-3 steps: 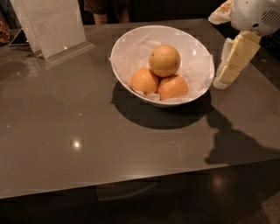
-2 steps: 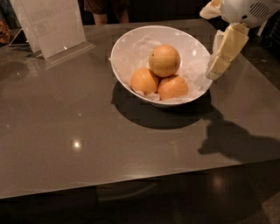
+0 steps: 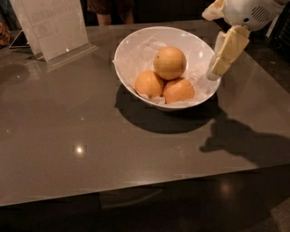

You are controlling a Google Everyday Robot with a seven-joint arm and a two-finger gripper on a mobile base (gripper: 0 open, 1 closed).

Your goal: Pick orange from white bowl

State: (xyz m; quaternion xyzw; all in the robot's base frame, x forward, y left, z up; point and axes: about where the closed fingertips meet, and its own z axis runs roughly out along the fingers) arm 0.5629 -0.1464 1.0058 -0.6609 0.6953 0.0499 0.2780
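The orange (image 3: 169,62) is the largest, paler fruit, with a small dark stem dot. It rests on top of two smaller, deeper-orange fruits (image 3: 149,84) (image 3: 178,90) in the white bowl (image 3: 119,58), which is lined with crinkled white paper. The bowl stands at the far middle of the grey table. My gripper (image 3: 215,71) hangs from the upper right, its tip just over the bowl's right rim, to the right of the orange and apart from it. It holds nothing that I can see.
A clear sign holder (image 3: 50,25) with a white sheet stands at the back left. Someone's legs (image 3: 111,9) show behind the table. The gripper's shadow (image 3: 244,141) falls on the tabletop at right. The table's front edge (image 3: 136,186) runs across the lower view.
My gripper has moved left, from beside the bowl to over its right rim. The bowl and the fruits have not moved.
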